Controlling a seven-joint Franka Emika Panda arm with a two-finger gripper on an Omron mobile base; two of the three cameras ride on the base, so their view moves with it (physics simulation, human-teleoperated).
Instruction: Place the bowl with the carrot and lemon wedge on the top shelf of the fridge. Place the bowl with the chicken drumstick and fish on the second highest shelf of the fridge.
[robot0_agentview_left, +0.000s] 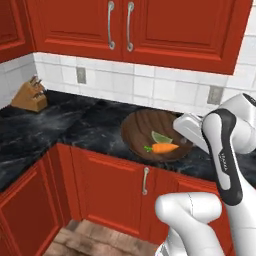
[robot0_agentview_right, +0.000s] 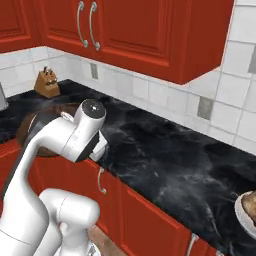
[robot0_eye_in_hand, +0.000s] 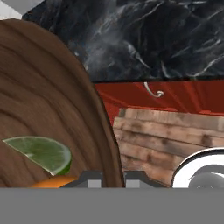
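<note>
Counter (robot0_agentview_left: 65, 125): I see black marble over red cabinets.
Bowl (robot0_agentview_left: 145, 127): brown wooden, at the counter's front edge.
Gripper (robot0_eye_in_hand: 113, 178): I have it clamped on the bowl's rim.
Carrot (robot0_agentview_left: 164, 148): inside the bowl.
Lemon wedge (robot0_agentview_left: 161, 137): just behind the carrot.

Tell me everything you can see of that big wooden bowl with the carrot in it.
The bowl is wide, shallow and round, dark brown with wood grain. It is tilted at the front edge of the black marble counter, seemingly lifted. Inside lie an orange carrot and a green-yellow lemon wedge, side by side. In the hand view the gripper is shut on its rim, one finger on each side.
</note>
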